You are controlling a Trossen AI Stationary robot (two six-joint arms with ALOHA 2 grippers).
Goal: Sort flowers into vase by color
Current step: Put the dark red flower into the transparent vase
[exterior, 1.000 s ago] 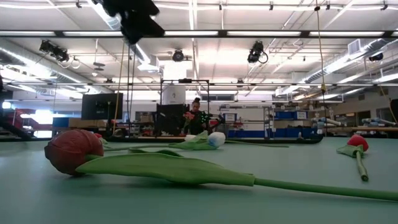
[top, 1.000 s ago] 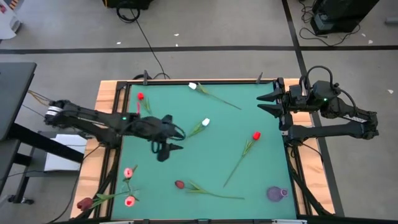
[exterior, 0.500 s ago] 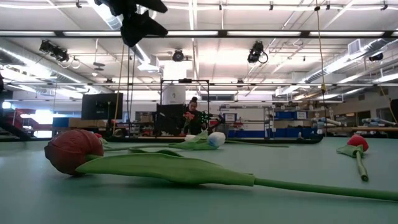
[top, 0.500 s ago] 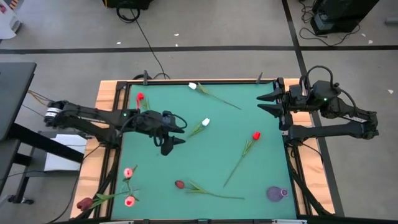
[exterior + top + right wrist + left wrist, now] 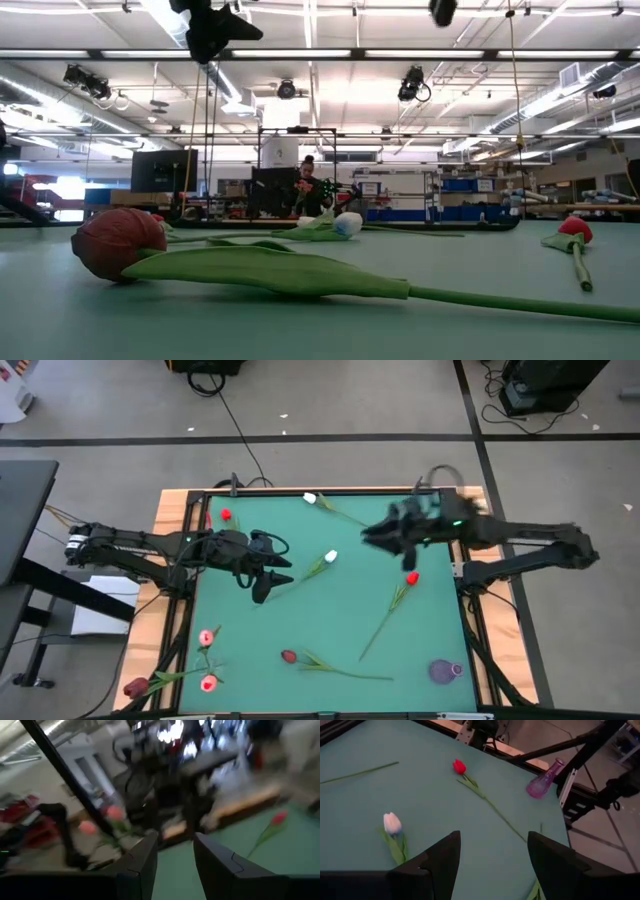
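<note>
Tulips lie flat on the green table (image 5: 340, 610). A white one (image 5: 310, 498) is at the far edge, another white one (image 5: 331, 557) in the middle, a red one (image 5: 412, 577) to the right, and a small red one (image 5: 226, 515) far left. A dark red one (image 5: 289, 656) and pink ones (image 5: 207, 637) lie near the front. A purple vase (image 5: 445, 671) is at the near right corner. My left gripper (image 5: 272, 580) hovers open, left of the middle white tulip (image 5: 392, 823). My right gripper (image 5: 370, 538) hangs open above the table, right of that tulip.
A dark red tulip (image 5: 135, 687) lies on the wooden frame outside the near left corner. The table has a black rail around it (image 5: 330, 490). Bare green surface lies between the flowers. A person stands far off in the room behind (image 5: 309, 185).
My right arm has swung out from the table's right edge toward the middle and now hangs over the table, its gripper rolled. My left gripper has drifted a little toward the far edge and up, rolling slightly. No flower has moved.
</note>
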